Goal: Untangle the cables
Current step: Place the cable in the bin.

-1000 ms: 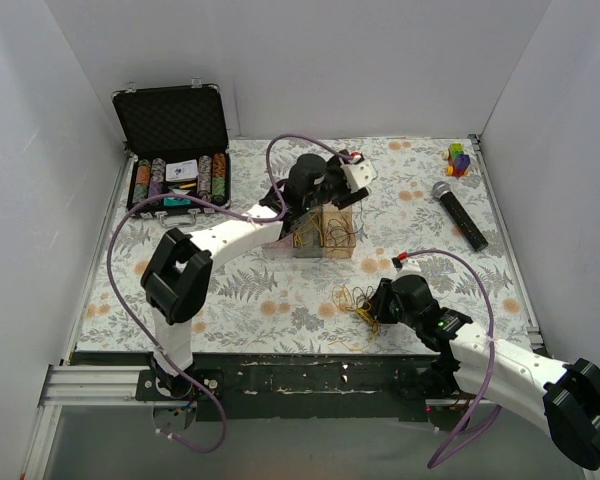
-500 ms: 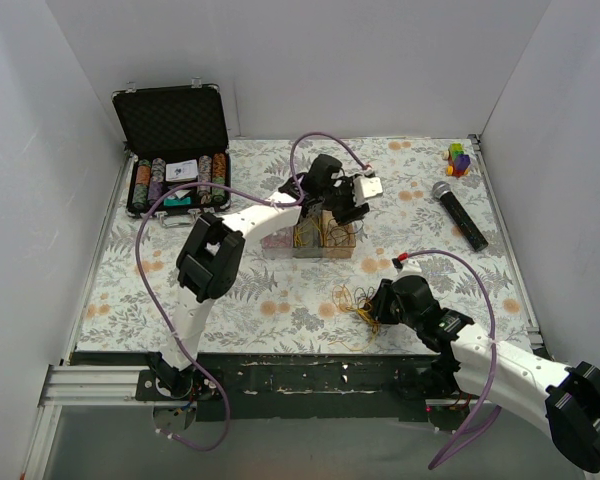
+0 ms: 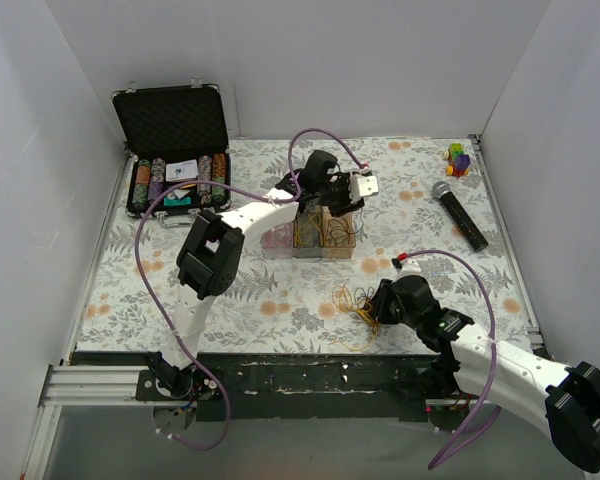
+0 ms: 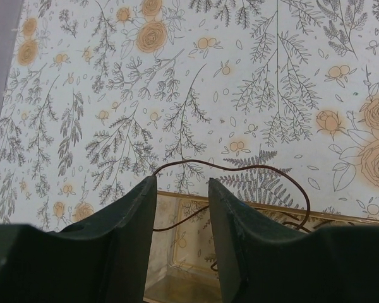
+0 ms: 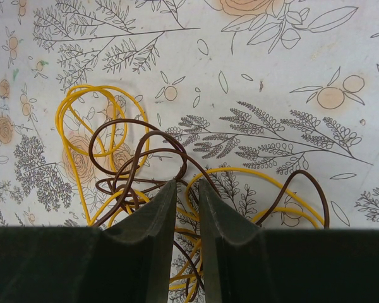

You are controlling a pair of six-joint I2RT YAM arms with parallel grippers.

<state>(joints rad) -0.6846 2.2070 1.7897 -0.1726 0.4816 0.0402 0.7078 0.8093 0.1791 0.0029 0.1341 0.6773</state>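
While wires (image 3: 318, 234) sit in the box (image 3: 277, 244) — chips (image 3: 218, 174) line the case (image 3: 172, 120).

No lettering, label or number is legible anywhere (the tablecloth (image 3: 260, 292) bears only printed flowers).

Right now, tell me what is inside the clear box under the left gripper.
In the clear box, thin yellow and dark cables lie in compartments; one brown cable arches over its rim. The left gripper hides the box's far part.
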